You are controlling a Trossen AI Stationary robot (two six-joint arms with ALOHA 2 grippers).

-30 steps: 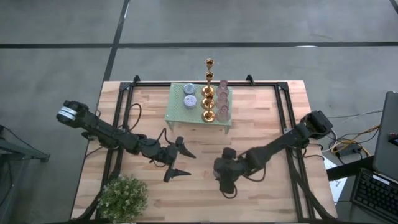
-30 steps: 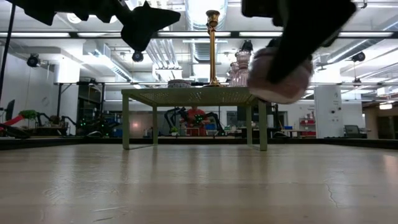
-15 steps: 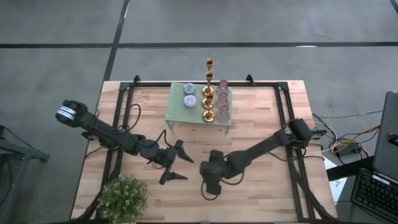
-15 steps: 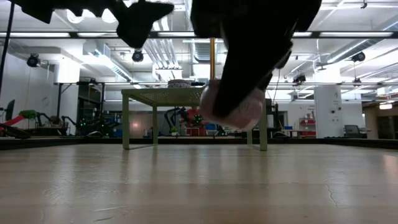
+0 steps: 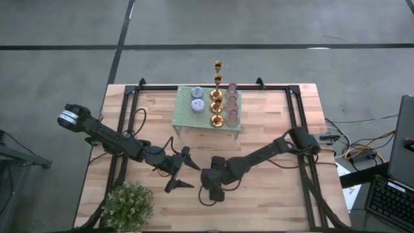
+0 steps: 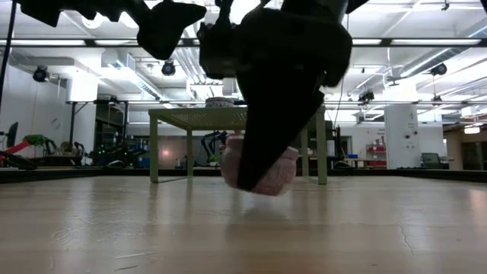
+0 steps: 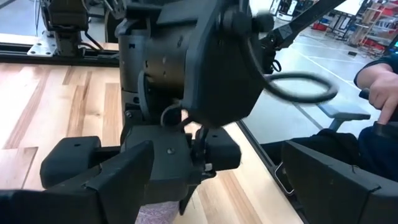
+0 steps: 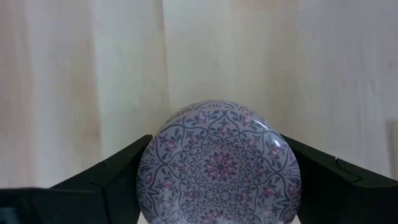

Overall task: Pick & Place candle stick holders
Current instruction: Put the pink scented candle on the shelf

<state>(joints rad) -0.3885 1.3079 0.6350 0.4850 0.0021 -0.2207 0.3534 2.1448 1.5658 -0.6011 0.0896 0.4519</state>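
My right gripper [image 5: 210, 192] holds a small pink round cup [image 8: 217, 165] with a lilac flower pattern, low over the wood near the table's middle front. The cup also shows in the low view [image 6: 259, 171]. My left gripper [image 5: 180, 173] is open and empty just to the left of it. The mint-green rack [image 5: 184, 116] at the table's far middle carries three gold candlesticks [image 5: 217, 97], lilac and blue cups [image 5: 196, 98] and pink cups [image 5: 231, 107]. My right gripper pinches the cup's round side wall [image 8: 148, 171] between its two fingers [image 8: 115, 177], one on each side. The fingers come from above, pointing down. The cup's patterned round face looks up at the wrist. In the low view its underside [image 6: 259, 190] hangs just above the table.
A bushy potted plant [image 5: 128, 206] stands at the near left corner. Black frame rails [image 5: 123, 129] run along the table's left and right sides. A person's hand [image 7: 378, 87] shows beyond the table in the left wrist view.
My right gripper has carried the pink cup toward the table's left and down, from well above the wood to just over it. My left gripper has stayed open and shifted slightly toward the near edge.
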